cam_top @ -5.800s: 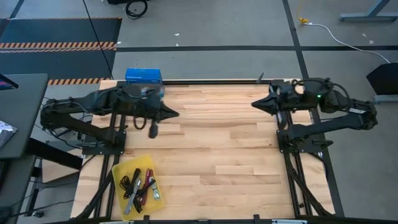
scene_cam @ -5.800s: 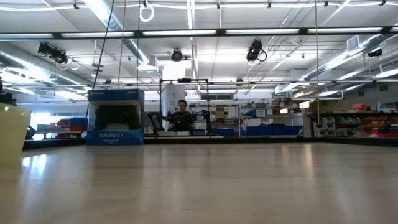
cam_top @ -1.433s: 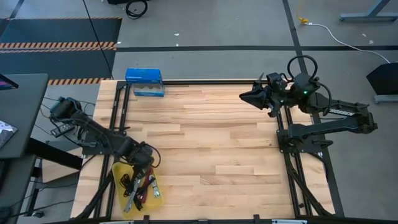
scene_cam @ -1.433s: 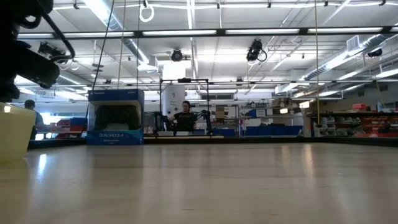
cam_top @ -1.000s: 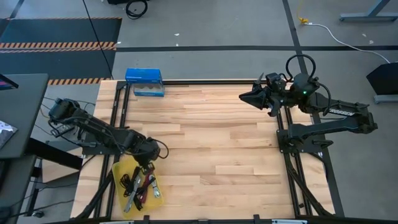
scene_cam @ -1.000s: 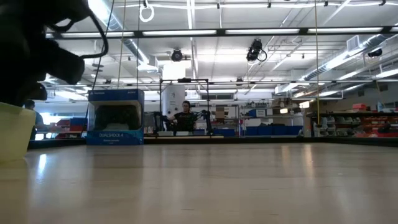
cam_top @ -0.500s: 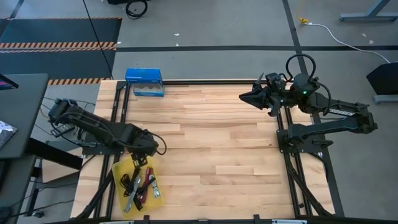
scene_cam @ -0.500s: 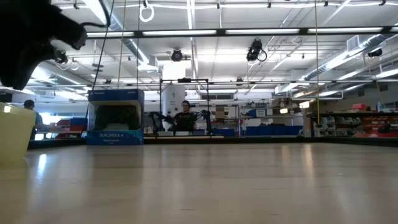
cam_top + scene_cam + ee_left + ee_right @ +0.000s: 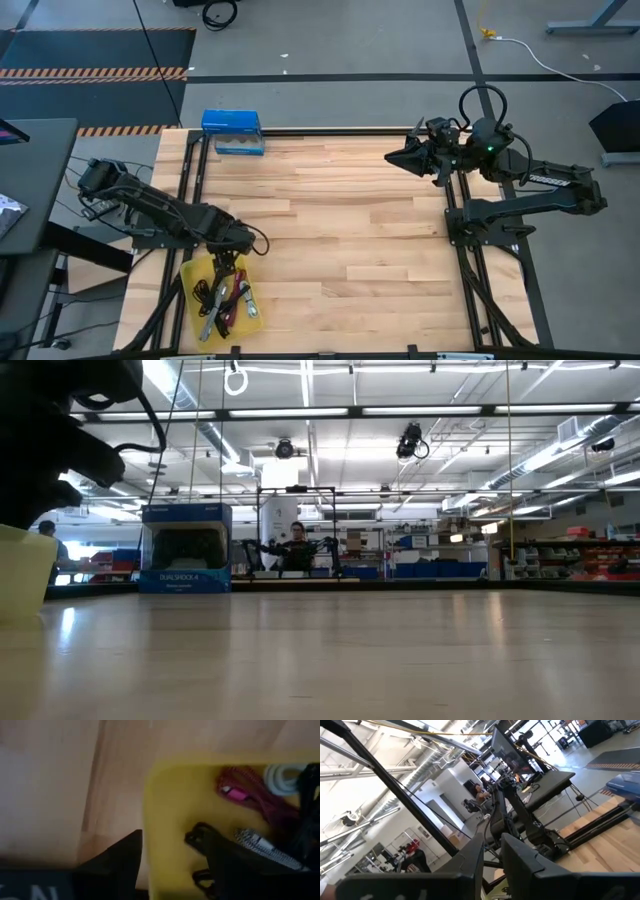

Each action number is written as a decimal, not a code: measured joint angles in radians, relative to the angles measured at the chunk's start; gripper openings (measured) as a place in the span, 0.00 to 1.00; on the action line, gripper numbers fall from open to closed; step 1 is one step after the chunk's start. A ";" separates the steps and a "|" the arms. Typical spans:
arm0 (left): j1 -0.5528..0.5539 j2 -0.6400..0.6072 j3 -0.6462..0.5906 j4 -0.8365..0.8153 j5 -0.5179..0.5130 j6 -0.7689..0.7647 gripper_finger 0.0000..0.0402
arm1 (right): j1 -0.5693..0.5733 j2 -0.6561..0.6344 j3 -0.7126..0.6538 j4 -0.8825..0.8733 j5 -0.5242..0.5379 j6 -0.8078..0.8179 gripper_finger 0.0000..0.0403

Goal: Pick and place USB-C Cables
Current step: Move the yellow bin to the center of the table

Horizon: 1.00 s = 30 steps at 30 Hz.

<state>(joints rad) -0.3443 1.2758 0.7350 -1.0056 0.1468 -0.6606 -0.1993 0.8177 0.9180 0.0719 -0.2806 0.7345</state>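
A yellow tray (image 9: 192, 285) sits at the table's near left corner and holds several USB-C cables. In the left wrist view I see a magenta cable (image 9: 241, 795), a grey braided one (image 9: 260, 844) and a black one (image 9: 201, 836) lying on the tray floor (image 9: 170, 805). My left gripper (image 9: 228, 266) hangs open over the tray's far end, pointing down. One finger (image 9: 120, 865) stands outside the tray wall and the other (image 9: 235, 870) beside the black cable. My right gripper (image 9: 395, 158) waits at the far right, raised, its fingers slightly apart on nothing.
A blue box (image 9: 232, 125) stands at the far left edge, also seen in the low view (image 9: 187, 550). A white cord (image 9: 282, 772) lies coiled in the tray beside the magenta cable. Bare wood spans the table's middle (image 9: 340, 230). People stand in the room behind.
My left gripper has moved from high above the bare wood to over the tray's far end, coming down a long way.
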 joint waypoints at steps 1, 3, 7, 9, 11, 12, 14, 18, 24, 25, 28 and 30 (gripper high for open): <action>0.000 0.000 -0.005 0.018 0.001 0.000 0.54 | -0.001 0.000 0.000 0.000 0.000 0.000 0.18; 0.007 0.000 -0.008 0.027 -0.016 0.012 0.52 | -0.002 0.000 0.000 -0.001 0.000 0.000 0.18; 0.036 0.000 -0.008 0.026 -0.029 0.093 0.42 | -0.002 0.000 0.000 0.000 0.005 -0.002 0.18; 0.053 0.000 -0.008 0.031 -0.031 0.155 0.34 | -0.002 0.000 0.000 0.000 0.027 -0.003 0.18; 0.076 0.000 -0.008 0.053 -0.037 0.205 0.26 | -0.002 0.000 0.000 -0.001 0.047 -0.004 0.18; 0.091 0.000 -0.008 0.064 -0.041 0.220 0.22 | -0.002 0.000 0.000 -0.001 0.054 -0.010 0.18; 0.123 0.000 -0.008 0.090 -0.045 0.227 0.14 | -0.006 0.000 0.000 0.000 0.056 -0.026 0.18; 0.199 0.000 -0.009 0.133 -0.050 0.214 0.03 | -0.014 0.000 0.000 0.000 0.056 -0.030 0.18; 0.331 0.000 -0.009 0.171 -0.067 0.030 0.05 | -0.031 0.000 0.000 0.000 0.055 -0.030 0.18; 0.353 0.000 -0.009 0.171 -0.071 -0.010 0.05 | -0.034 0.000 0.000 0.000 0.055 -0.030 0.18; 0.408 0.000 -0.009 0.195 -0.078 -0.107 0.03 | -0.042 0.000 0.000 0.000 0.055 -0.031 0.18; 0.430 0.000 -0.009 0.228 -0.075 -0.146 0.03 | -0.047 0.000 0.000 0.000 0.054 -0.031 0.18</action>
<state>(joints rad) 0.0854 1.2762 0.7261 -0.7774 0.0719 -0.8065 -0.2459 0.8177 0.9180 0.0715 -0.2263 0.7036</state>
